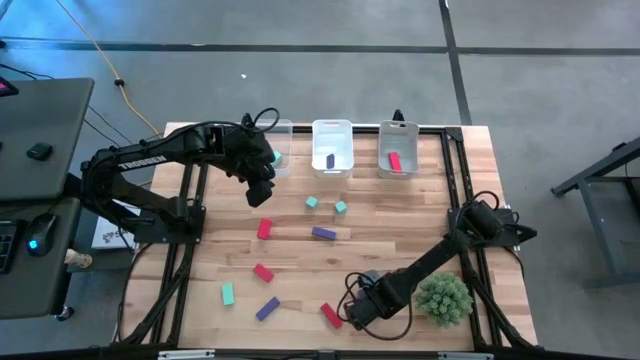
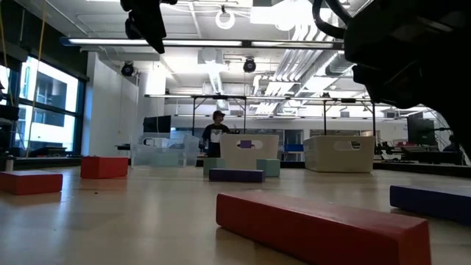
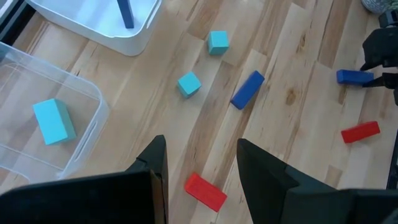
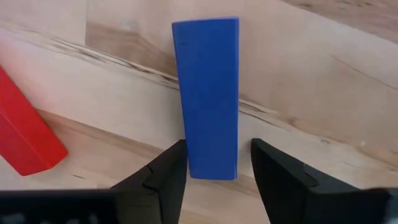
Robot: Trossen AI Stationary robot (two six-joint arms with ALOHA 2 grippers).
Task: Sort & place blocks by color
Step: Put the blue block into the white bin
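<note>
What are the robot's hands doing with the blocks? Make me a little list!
left gripper: open, empty, above the table near the bins
right gripper: open, fingers either side of a purple bar
clear bin: teal block
middle bin: purple block
right bin: red block

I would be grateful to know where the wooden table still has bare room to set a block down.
Bare wood lies on the right side of the wooden table, between the clear bin with a red block and the spiky green plant ball. Another patch sits at the front left corner, left of a teal block. The middle and front centre are crowded with scattered blocks.
</note>
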